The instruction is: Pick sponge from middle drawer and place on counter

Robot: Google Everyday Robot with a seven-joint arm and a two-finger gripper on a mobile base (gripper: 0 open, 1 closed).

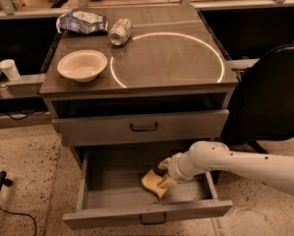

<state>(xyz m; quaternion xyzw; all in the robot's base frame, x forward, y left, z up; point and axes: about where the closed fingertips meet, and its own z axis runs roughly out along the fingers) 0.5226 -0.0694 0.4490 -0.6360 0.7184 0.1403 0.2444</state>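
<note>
- The end effector (164, 174) is low inside the open middle drawer (112, 200), right of centre, with its fingers spread. The near finger touches the sponge (151, 182).
- The sponge lies on the drawer floor.
- A white bowl (82, 65) and a crushed can (120, 31) sit on the left of the surface (171, 58).

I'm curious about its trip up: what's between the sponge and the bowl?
Camera view: the closed drawer front and counter edge. The gripper is down at the sponge.
</note>
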